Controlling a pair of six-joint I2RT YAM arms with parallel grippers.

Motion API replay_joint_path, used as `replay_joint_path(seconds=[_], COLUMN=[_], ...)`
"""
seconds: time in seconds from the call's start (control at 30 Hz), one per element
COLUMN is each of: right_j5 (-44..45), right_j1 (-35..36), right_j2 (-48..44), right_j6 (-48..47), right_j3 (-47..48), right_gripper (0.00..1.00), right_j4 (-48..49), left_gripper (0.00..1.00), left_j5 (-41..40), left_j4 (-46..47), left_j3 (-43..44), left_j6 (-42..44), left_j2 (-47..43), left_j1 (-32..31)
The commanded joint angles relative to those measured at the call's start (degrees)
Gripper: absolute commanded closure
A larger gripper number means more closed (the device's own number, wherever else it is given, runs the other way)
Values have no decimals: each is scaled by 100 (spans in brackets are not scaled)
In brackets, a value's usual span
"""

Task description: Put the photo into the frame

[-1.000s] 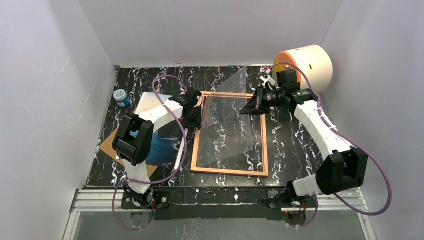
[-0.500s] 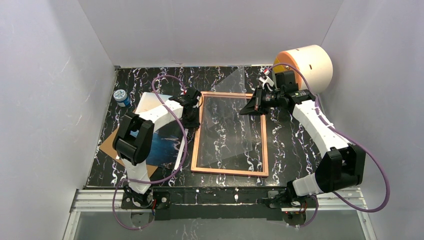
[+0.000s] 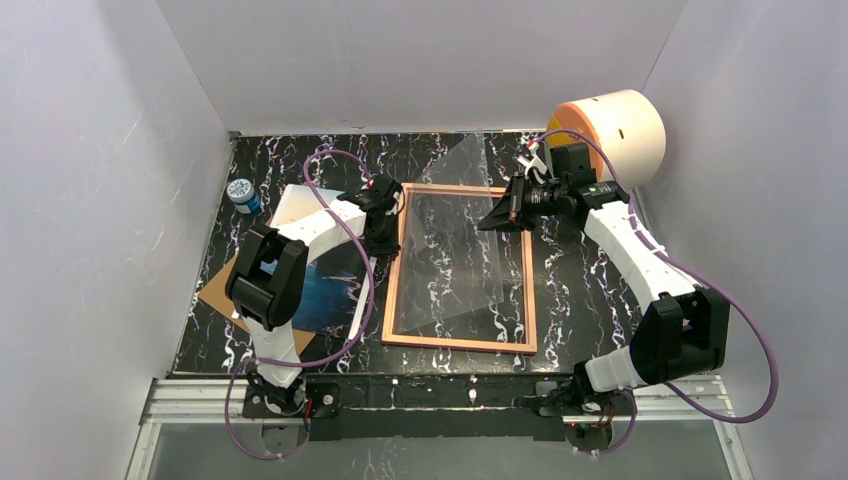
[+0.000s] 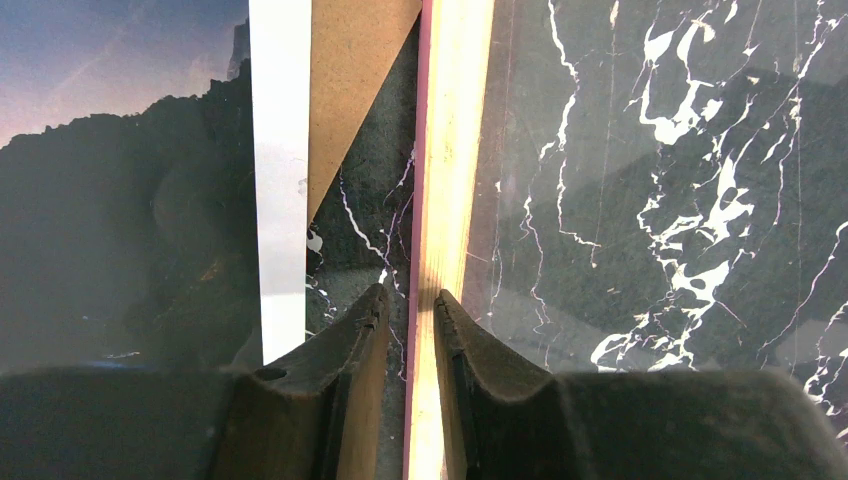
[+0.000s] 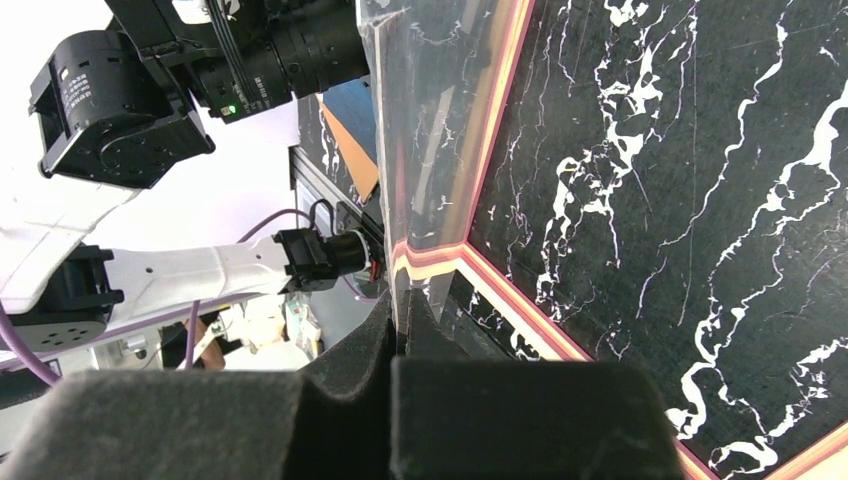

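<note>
The frame [image 3: 528,285] lies flat in the middle of the table, wood-brown back up; its left rail also shows in the left wrist view [image 4: 455,150]. My left gripper [image 3: 384,213] sits on that rail, its fingers closed to a narrow gap [image 4: 410,310] astride the rail's pink outer edge. My right gripper [image 3: 503,212] is shut on a clear sheet [image 3: 460,260], pinched at its edge [image 5: 400,325] and held tilted, gripped side raised over the frame. The photo [image 3: 322,285] lies picture up to the left, under my left arm, and shows in the left wrist view [image 4: 120,200].
A brown backing board [image 3: 214,291] lies under the photo; its corner shows in the left wrist view [image 4: 350,70]. A small blue-lidded jar [image 3: 241,194] stands at the back left. A large cream and orange cylinder [image 3: 612,130] lies at the back right. White walls enclose the table.
My right gripper has shifted slightly left with the clear sheet, whose raised corner moved left a little. The left gripper and frame have hardly moved.
</note>
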Motion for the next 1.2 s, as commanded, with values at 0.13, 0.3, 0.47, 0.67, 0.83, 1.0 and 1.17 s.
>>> replay_joint_path(seconds=[0.13, 0.3, 0.47, 0.67, 0.83, 1.0, 1.17], right_j5=[-188, -296, -420, -434, -431, -332, -275], right_j1=[-8, 1, -5, -12, -14, -10, -8], right_j2=[-151, -169, -130, -85, -27, -51, -173], right_j6=[446, 601, 853, 1155, 1113, 833, 742], right_j3=[-108, -125, -120, -146, -245, -513, -803], right_gripper=[99, 99, 99, 99, 99, 99, 99], right_j4=[325, 430, 618, 783, 834, 736, 719], left_gripper=[78, 78, 78, 78, 79, 79, 79], left_j5=[-123, -136, -129, -129, -138, -133, -135], left_j4=[-105, -100, -104, -91, -91, -82, -74], left_j3=[-33, -29, -28, -29, -41, -37, -28], left_j6=[-9, -9, -9, -9, -4, 0, 9], left_j2=[192, 219, 239, 254, 264, 277, 301], left_j1=[21, 21, 21, 21, 21, 21, 21])
